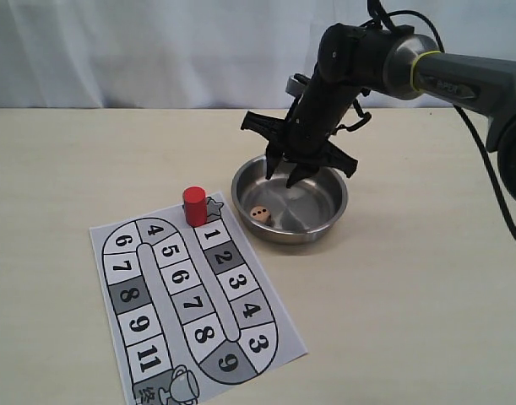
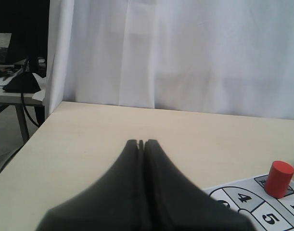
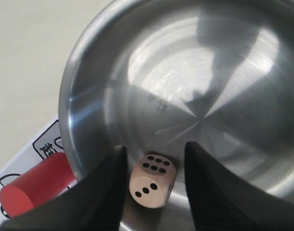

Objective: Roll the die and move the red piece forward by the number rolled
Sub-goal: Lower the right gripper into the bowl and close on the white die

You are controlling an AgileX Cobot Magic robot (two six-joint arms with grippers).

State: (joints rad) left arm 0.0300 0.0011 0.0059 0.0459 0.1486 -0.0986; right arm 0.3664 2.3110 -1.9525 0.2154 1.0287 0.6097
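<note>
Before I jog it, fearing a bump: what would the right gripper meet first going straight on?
Probably the die, which the open right gripper frames in the steel bowl; depth unclear.

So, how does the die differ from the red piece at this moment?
The die is a pale beige cube with dark pips; the red piece is a plain red cylinder. The die lies inside the steel bowl; the red piece stands upright on the board, on the star square beside square 1. The open right gripper hangs over the die, while no gripper is at the red piece. Both are small and ungripped.
</note>
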